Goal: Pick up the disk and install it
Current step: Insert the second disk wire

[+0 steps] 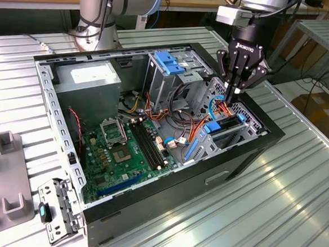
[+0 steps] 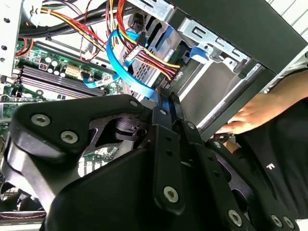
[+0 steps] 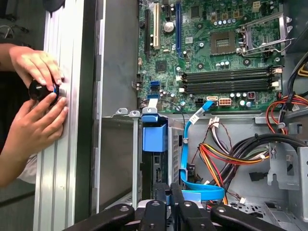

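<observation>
The disk (image 1: 228, 123), a dark slab with blue side rails, lies tilted in the drive bay at the open computer case's corner, on the exterior view's right. My gripper (image 1: 234, 98) hangs at a slight tilt over it. Its black fingers are pressed together and the tips are at the disk's upper edge, beside the red and orange cables (image 1: 224, 109). In both wrist views the shut fingers (image 2: 166, 108) (image 3: 159, 204) point into the bay, close to a blue data cable (image 3: 185, 159) and a blue plastic bracket (image 3: 154, 137).
The case holds a green motherboard (image 1: 123, 149), a grey power supply (image 1: 91, 81) and a metal cage with a blue top (image 1: 171, 64). A person's hands (image 3: 33, 103) hold a black knob (image 3: 39, 89) at the table rail beside the case. Grey fixtures (image 1: 3, 174) lie at the exterior view's left.
</observation>
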You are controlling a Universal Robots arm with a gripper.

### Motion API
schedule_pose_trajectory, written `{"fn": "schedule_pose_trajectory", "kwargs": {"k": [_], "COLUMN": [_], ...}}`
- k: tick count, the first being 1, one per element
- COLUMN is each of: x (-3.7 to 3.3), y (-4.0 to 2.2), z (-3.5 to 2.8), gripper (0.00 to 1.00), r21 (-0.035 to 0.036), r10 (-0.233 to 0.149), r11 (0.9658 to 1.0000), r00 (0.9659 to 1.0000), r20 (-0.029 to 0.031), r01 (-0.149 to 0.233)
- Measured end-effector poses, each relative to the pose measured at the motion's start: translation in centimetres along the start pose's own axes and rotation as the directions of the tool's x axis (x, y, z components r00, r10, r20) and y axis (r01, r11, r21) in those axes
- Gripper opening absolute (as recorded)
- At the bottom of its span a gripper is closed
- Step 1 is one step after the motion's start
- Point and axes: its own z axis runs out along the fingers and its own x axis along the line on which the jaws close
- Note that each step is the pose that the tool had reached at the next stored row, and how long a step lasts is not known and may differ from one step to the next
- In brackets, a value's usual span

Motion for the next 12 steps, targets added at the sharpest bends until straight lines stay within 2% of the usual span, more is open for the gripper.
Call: {"fn": "schedule_pose_trajectory", "kwargs": {"k": [1, 3, 4, 6, 7, 8, 9, 10, 11, 12], "x": [0.07, 0.30, 0.48, 0.70, 0.83, 1.05, 1.22, 1.41, 1.70, 1.96], "y": [-0.01, 0.00, 0.04, 0.12, 0.17, 0.22, 0.23, 0.27, 0.32, 0.36], "z": [0.05, 0.16, 0.24, 0.33, 0.38, 0.47, 0.55, 0.64, 0.74, 0.83], "gripper": [0.16, 0.16, 0.16, 0.16, 0.16, 0.16, 0.16, 0.16, 0.16, 0.16], "r21": [0.0000, 0.0003, 0.0004, 0.0007, 0.0010, 0.0014, 0.0016, 0.0021, 0.0029, 0.0040], "r10": [0.000, -0.003, -0.005, -0.008, -0.010, -0.013, -0.014, -0.015, -0.016, -0.016], "r11": [1.0000, 1.0000, 1.0000, 1.0000, 0.9999, 0.9999, 0.9999, 0.9999, 0.9999, 0.9999], "r00": [1.0000, 0.9997, 0.9988, 0.9965, 0.9945, 0.9913, 0.9894, 0.9881, 0.9873, 0.9869], "r20": [0.0033, 0.0255, 0.0485, 0.0837, 0.1041, 0.1310, 0.1446, 0.1532, 0.1582, 0.1606], "r01": [0.000, 0.003, 0.005, 0.008, 0.010, 0.013, 0.014, 0.015, 0.015, 0.015]}}
